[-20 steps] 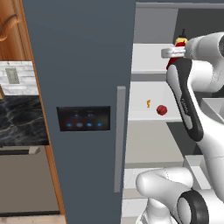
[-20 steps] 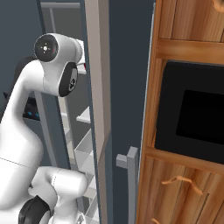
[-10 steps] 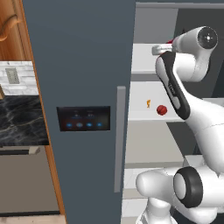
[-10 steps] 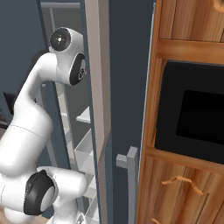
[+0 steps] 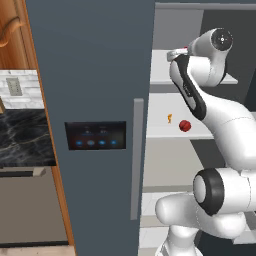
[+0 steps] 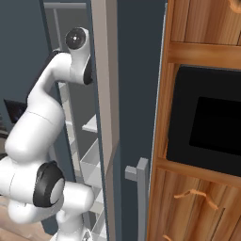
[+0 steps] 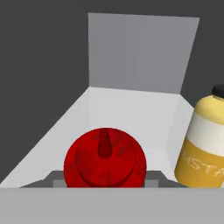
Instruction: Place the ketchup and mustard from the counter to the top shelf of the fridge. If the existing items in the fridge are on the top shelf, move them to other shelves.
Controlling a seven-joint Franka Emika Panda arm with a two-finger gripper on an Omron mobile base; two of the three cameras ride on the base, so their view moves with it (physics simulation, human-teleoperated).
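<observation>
The white robot arm with dark joints (image 5: 210, 107) reaches up into the open tall dark blue-grey fridge (image 5: 90, 75), its far end at the level of the highest pale grey shelf (image 5: 162, 75). In the hand view the slim all-red ketchup squeeze bottle (image 7: 105, 162) is seen from above, nozzle pointing at the camera, sitting between the dark finger tips of the tool (image 7: 105, 181), which is opened wide around the bottle. The bottle is over the pale grey floor of the shelf (image 7: 131, 113), with the fridge's grey back wall behind it. Just beside it, at the right of the hand view, stands the stubby yellow mustard squeeze bottle (image 7: 203, 144), upright on the same shelf and apart from the ketchup. One shelf lower (image 5: 160, 131), the small round red ball (image 5: 185, 125) and the tiny orange piece (image 5: 169, 118) lie near each other. The black marble-look worktop (image 5: 22, 137) lies left of the fridge door.
</observation>
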